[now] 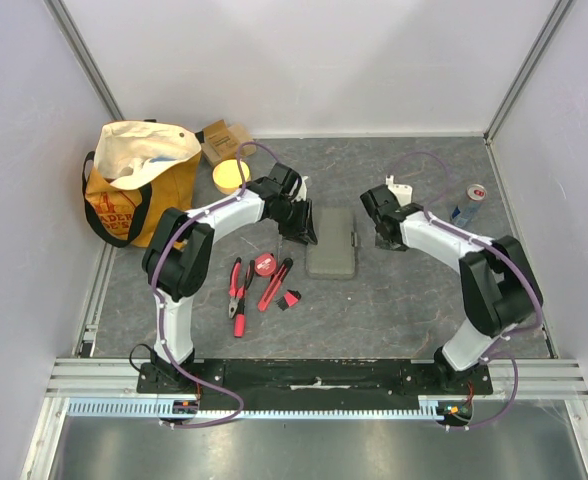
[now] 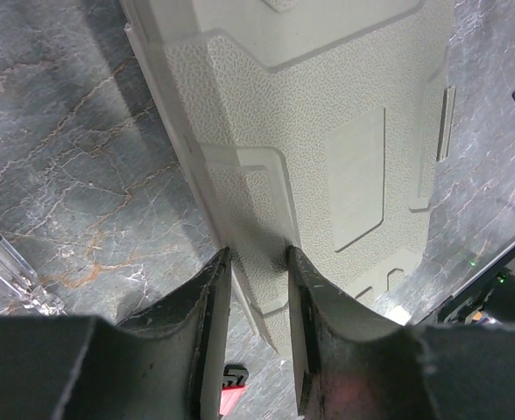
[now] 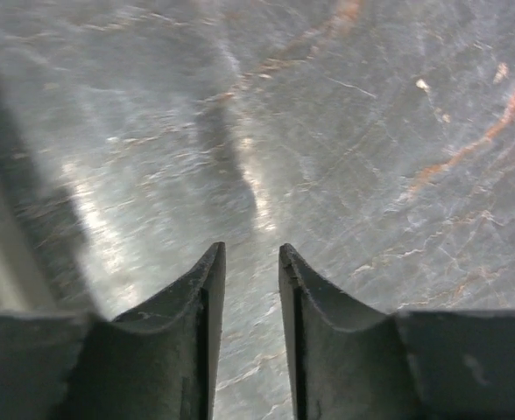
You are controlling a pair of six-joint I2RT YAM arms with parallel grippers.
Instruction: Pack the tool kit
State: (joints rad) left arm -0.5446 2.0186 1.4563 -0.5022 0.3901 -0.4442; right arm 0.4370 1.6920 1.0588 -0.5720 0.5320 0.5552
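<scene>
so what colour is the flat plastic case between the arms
The flat plastic case is grey-green; best in left wrist view.

1. Case (image 2: 328, 131): grey-green plastic, matt; stippled grain over most of the lid, with smooth inset panels.
2. Table (image 2: 74, 157): grey marbled, stone-look top, smooth, with a slight sheen.
3. Tote bag (image 1: 139, 185): cloth, matt.

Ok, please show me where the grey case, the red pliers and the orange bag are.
Case (image 1: 332, 243): top view, middle of its top face.
Pliers (image 1: 239, 300): top view, middle of the tool.
Bag (image 1: 124, 205): top view, its orange side.
</scene>
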